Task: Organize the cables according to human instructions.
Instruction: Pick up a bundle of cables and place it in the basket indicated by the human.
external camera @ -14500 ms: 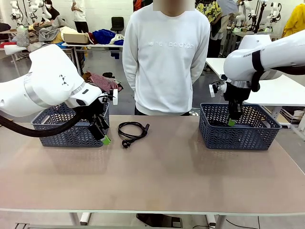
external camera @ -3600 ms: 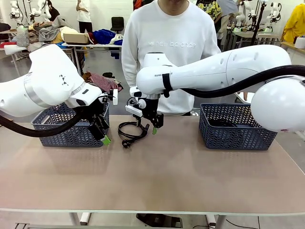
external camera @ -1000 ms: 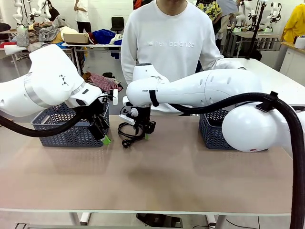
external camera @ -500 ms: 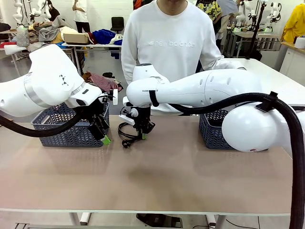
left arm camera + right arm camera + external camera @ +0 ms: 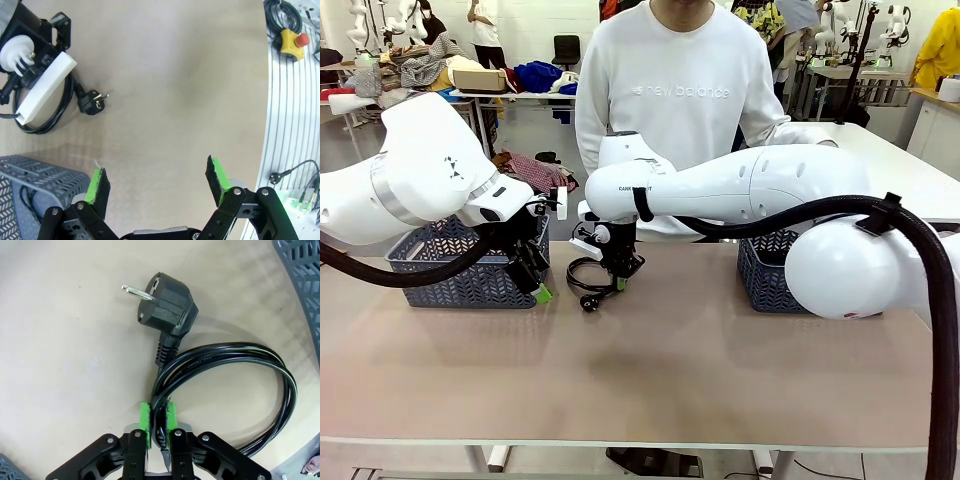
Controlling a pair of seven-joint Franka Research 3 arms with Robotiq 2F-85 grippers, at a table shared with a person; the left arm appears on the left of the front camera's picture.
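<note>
Right gripper (image 5: 157, 422): jaws pinched tight on the strands of the cable (image 5: 235, 385), green pads pressed against the cord on either side.
Cable: black coil lying on the table (image 5: 670, 370), between the two baskets, nearer the left one; its chunky plug (image 5: 162, 305) points away from the gripper, pins out, resting on the tabletop.
Right arm pose: reaches across the middle from the right side, wrist bent straight down over the coil, in front of the person (image 5: 665, 110).
Left gripper (image 5: 157, 182): jaws spread wide, nothing between the pads; hangs over bare table.
Left arm pose: folded low at the left, gripper tilted down beside the left basket (image 5: 470, 275).
Left basket: dark blue weave; a bit of black cord visible inside in the left wrist view.
Right basket (image 5: 765, 280): mostly hidden behind the right arm; contents cannot be told.
</note>
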